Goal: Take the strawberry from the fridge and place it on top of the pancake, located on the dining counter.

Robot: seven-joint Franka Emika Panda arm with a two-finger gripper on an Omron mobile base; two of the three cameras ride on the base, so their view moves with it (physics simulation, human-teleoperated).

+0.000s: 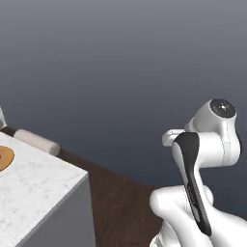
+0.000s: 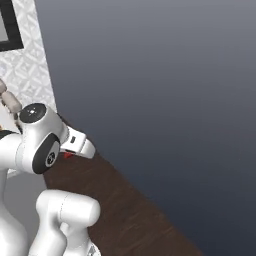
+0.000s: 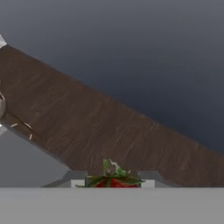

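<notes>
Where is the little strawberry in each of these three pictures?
Left base view: I cannot find it.
Right base view: a red speck under the hand, the strawberry.
Hand view: bottom centre, red with green leaves.
Shared landmark: the dark wood floor.

- A plain dark grey wall point(image 1: 120, 62) takes up most of the left base view, shading from lighter grey at the top to darker near the floor.
- The floor point(image 1: 125, 207) is dark brown wood with a visible plank grain; in the hand view it point(image 3: 109, 131) runs as a slanted band beneath the same grey wall point(image 3: 131, 43).
- In the right base view, a white wall point(image 2: 30, 65) with a grey diamond pattern stands at the upper left, meeting the grey wall.
- A black-framed panel point(image 2: 9, 25) hangs on that patterned wall, cut off by the frame edge.
- The lighting is soft and even.
</notes>
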